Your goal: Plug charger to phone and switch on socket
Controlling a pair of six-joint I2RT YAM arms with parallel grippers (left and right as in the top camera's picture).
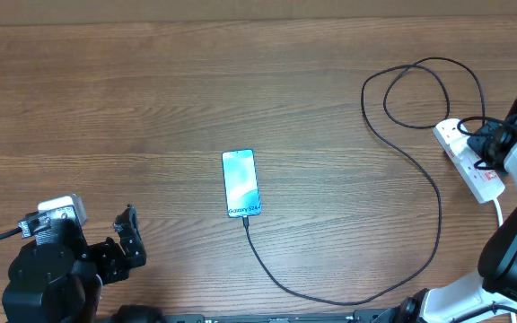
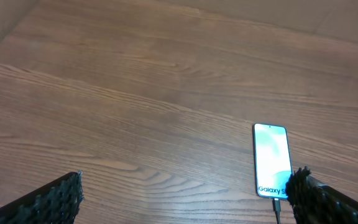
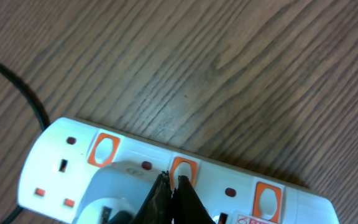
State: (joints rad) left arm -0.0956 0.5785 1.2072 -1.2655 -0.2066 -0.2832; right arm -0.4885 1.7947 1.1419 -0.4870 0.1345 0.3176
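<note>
Phone (image 1: pixel 240 183) lies at the desk's middle, with the thin black charger (image 1: pixel 438 206) plugged into its front end. The white socket (image 1: pixel 485 182) sits at the right edge. The right gripper (image 3: pixel 171 180), jaws clenched, rests on its small, probably stiff switch (image 3: pixel 182 169). The light socket could slide. Left gripper (image 2: pixel 188 183), jaws released, is at the front-left corner.

Wood-grain table (image 1: pixel 151 90) — brown, evenly lit.

The wooden table (image 1: pixel 151 90) has a brown grain. The phone (image 1: pixel 240 183) lies flat near the centre, screen up and lit. The charger (image 1: pixel 439 208) cable runs along the surface from the phone's near end, sweeps right and loops beside the socket (image 1: pixel 485 182). The socket lies flat at the right side, and its white cord (image 1: pixel 497 212) trails toward the near edge.
</note>
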